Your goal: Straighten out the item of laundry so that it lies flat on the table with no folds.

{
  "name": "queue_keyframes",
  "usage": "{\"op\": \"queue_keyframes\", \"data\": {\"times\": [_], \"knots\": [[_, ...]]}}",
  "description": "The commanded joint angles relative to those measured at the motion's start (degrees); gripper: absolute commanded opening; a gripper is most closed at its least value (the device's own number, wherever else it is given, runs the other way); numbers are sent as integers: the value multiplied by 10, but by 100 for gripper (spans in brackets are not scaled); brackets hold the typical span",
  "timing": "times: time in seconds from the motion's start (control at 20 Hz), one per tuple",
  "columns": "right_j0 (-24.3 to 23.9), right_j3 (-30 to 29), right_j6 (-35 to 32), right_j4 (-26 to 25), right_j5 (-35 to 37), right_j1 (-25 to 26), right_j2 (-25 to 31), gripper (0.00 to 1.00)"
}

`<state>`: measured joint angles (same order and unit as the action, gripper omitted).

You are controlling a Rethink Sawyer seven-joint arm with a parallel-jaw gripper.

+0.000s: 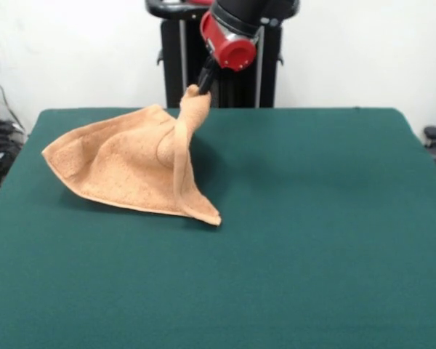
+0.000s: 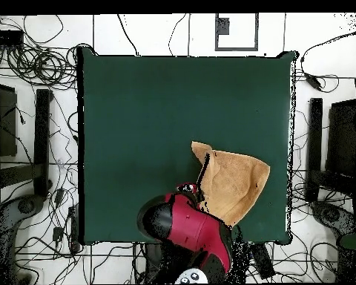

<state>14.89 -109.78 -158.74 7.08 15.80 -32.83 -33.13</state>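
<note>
One corner of the towel (image 1: 134, 163) hangs pinched in the closed gripper (image 1: 202, 86) above the table (image 1: 312, 218).

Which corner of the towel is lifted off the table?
The corner pinched in the gripper, at the towel's top in the front view. It stands raised in a peak, while the other corners lie on the green table.

arm (image 1: 236, 33): cut off at top | fingertips (image 1: 206, 77): hidden in towel (image 1: 131, 163)
</note>
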Motion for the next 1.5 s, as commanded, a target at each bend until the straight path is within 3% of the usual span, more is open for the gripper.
{"op": "queue_keyframes", "data": {"times": [0.05,0.2,0.45,0.8,0.85,1.2,1.4,1.5], "knots": [[-17,-80,5,-39,-52,-33,121,0],[-23,-90,-12,-45,-71,-34,144,0],[5,-83,-52,-34,-95,-12,136,0],[-19,-106,-37,-43,-109,-43,165,0],[-27,-111,-35,-48,-116,-48,174,100],[-59,-143,-54,-46,-139,-73,210,100],[-53,-142,-42,-42,-99,-97,208,100],[-31,-130,-34,-37,-38,-125,179,100]]}}
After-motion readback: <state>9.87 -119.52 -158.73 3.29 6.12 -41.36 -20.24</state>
